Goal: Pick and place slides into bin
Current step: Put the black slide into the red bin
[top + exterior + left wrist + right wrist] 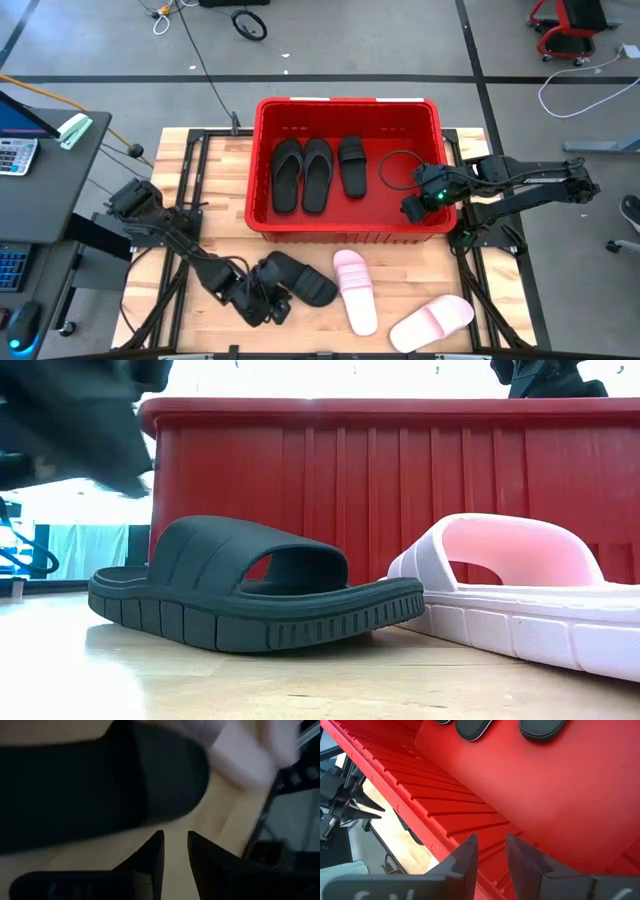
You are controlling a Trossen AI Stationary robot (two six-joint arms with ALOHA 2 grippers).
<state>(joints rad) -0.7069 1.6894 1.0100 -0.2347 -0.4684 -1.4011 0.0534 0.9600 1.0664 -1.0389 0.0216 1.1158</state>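
Observation:
The red bin (262,160) stands at the table's far middle. On its floor lie two black flip-flops (302,175) and one black slide (351,166). A second black slide (303,281) lies sole down on the table in front of the bin and also shows in the low view (250,595). Two pink slides (355,291) (432,320) lie to its right. My left gripper (268,306) is open and empty, just near-left of the black slide (100,790). My right gripper (413,209) is open and empty over the bin's near right corner (470,820).
A black cable loop (399,171) lies in the bin's right part. The bin's near wall (400,480) rises close behind the slides on the table. There is bare wood at the table's near left (190,320) and between the pink slides.

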